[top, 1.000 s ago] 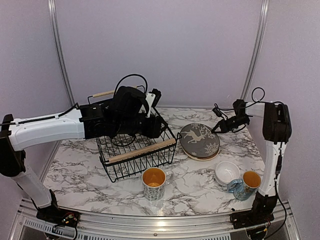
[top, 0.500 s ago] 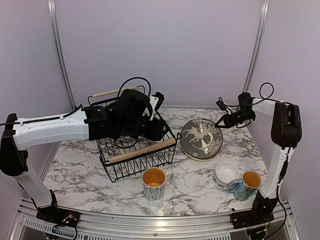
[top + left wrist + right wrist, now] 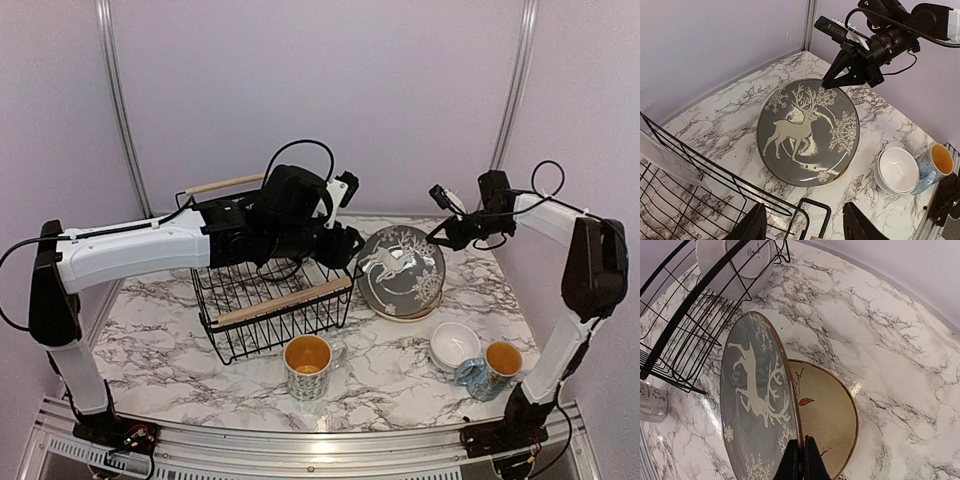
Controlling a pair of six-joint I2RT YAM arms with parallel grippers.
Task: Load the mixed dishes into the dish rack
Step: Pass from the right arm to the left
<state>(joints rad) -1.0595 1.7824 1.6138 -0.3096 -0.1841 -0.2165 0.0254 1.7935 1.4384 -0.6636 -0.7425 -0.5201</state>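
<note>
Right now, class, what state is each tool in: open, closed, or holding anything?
Left tool: open, holding nothing.
Right tool: closed on the rim of the dark grey reindeer plate.

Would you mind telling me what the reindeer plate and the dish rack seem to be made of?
The reindeer plate: likely glazed ceramic; glossy highlights on grey. The dish rack: thin black coated wire, probably metal, with pale wood-look handles.

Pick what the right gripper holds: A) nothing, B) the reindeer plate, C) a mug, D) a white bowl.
B: the right gripper is pinched on the rim of the reindeer plate, which tilts up off the tan plate.
</note>
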